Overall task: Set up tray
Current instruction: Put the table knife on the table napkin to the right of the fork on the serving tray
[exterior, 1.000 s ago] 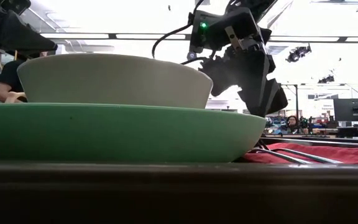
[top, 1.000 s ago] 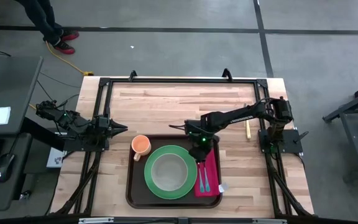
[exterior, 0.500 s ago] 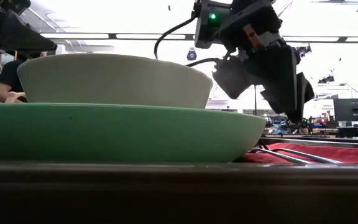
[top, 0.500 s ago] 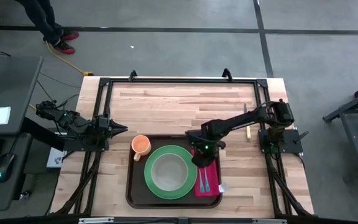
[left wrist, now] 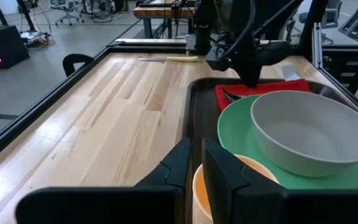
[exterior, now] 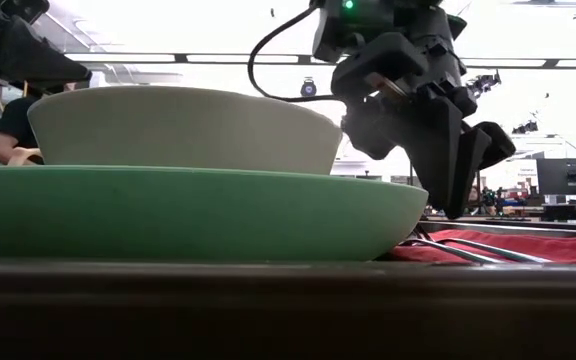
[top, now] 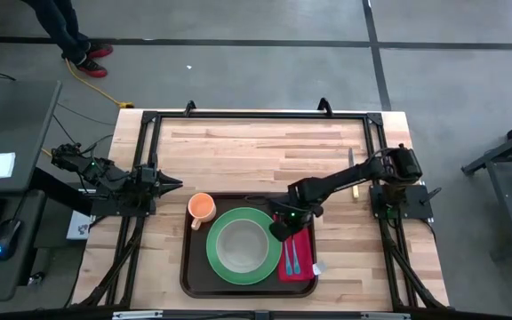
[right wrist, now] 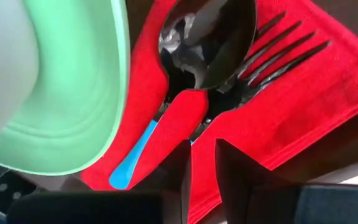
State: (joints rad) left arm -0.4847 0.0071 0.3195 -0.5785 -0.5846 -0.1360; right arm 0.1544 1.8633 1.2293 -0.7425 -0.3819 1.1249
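The right gripper (top: 280, 229) hangs low over the far end of a red napkin (top: 299, 253), just beside the green plate (top: 238, 246). Its two dark fingers (right wrist: 178, 163) stand almost together with only a narrow gap between them, and they hold nothing. Directly beneath them, in the right wrist view, lie a spoon (right wrist: 199, 46) with a blue handle and a fork (right wrist: 272, 53), side by side on the napkin. The napkin sits on the right part of the dark brown tray (top: 187, 272), which rests on the near middle of the wooden table (top: 256, 147). The plate fills the tray's centre and carries a pale bowl (top: 236, 244). An orange cup (top: 202, 208) stands at the tray's far left corner. The left gripper (top: 174, 184) waits at the table's left edge, its fingers nearly closed and empty
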